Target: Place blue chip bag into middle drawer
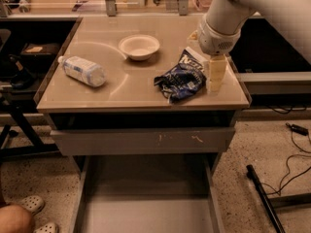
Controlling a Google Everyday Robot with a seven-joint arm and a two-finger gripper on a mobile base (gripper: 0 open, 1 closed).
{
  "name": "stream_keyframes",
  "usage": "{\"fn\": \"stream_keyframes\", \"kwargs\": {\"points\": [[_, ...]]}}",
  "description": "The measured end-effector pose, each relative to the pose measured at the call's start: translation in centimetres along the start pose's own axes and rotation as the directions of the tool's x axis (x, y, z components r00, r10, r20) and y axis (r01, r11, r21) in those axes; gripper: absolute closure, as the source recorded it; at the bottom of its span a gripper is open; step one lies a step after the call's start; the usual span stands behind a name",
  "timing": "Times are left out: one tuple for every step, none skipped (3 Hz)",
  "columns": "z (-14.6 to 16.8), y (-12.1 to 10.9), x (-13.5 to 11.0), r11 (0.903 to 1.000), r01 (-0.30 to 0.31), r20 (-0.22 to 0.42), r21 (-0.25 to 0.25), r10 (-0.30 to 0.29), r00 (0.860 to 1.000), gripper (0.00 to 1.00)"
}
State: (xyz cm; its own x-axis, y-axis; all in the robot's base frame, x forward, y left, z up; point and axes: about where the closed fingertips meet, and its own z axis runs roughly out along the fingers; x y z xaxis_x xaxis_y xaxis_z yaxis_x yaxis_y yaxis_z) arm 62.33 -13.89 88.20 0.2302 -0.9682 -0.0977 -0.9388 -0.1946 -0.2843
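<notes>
1. Task barely begun: bag (182, 79) lying crumpled on table (97, 98), at 4 o'clock from the tabletop centre, near the front-right corner. Not lifted.
2. Gripper (216, 76) pointed straight down, just beside bag at its 3 o'clock, low over the tabletop. Contact with the foil unclear. Clenched or released: cannot tell.
3. Drawer (146, 200) pulled out at 6 o'clock, below the table and under the closed front panel (141, 141). Bag not in it. Opening step looks done.
4. Left to do, by judgement: get a hold on bag, lift, carry toward 6 o'clock past the table edge, lower into drawer, let go.
5. Bowl (139, 46) at 12 o'clock and bottle (83, 71) at 9 o'clock, both well apart from bag. No obstruction to the pick expected.
6. Likely snag: glossy crumpled foil, so a side approach may push bag toward 9 o'clock rather than catch it.
</notes>
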Motion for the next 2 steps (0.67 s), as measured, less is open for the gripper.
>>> {"fn": "stream_keyframes", "kwargs": {"points": [[2.1,-0.3,-0.1,0.9994,0.009,0.010,-0.033,-0.008,1.000,0.00],[3.9,-0.8,-0.1,0.9978,0.030,0.017,-0.059,-0.029,0.999,0.00]]}}
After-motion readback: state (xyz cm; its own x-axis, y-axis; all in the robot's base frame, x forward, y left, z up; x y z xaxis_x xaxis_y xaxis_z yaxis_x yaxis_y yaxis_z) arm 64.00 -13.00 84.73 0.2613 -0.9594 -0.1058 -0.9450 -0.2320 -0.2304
